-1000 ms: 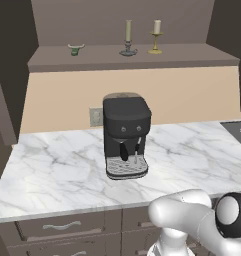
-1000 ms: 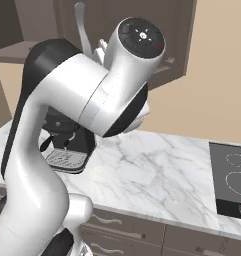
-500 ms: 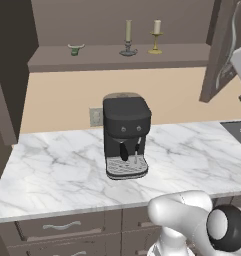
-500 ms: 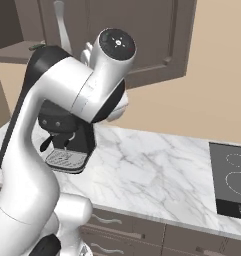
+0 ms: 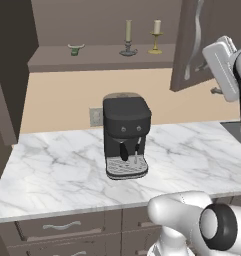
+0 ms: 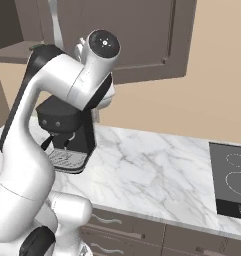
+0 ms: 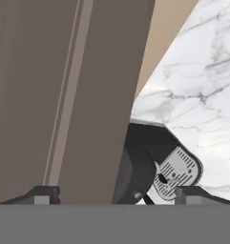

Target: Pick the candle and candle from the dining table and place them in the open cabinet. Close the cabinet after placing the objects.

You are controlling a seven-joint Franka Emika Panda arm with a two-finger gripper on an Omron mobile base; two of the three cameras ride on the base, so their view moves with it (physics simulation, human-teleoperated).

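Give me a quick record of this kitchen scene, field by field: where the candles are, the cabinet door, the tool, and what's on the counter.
candles: olive-beige candle on a dark dish base and cream candle on a gold holder, both upright on the cabinet shelf
also on shelf: small green bowl, left of the candles
cabinet door: right door swung partly open, silver bar handle visible
tool: tool open, holding nothing, close against the door panel
counter: black coffee machine on the marble counter
stovetop: black stovetop at the counter's right end

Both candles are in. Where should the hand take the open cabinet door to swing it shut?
Judging by shape, grip the long vertical silver handle on the cabinet door, with the hand coming from the door's front face; the flat panel gives no other hold.
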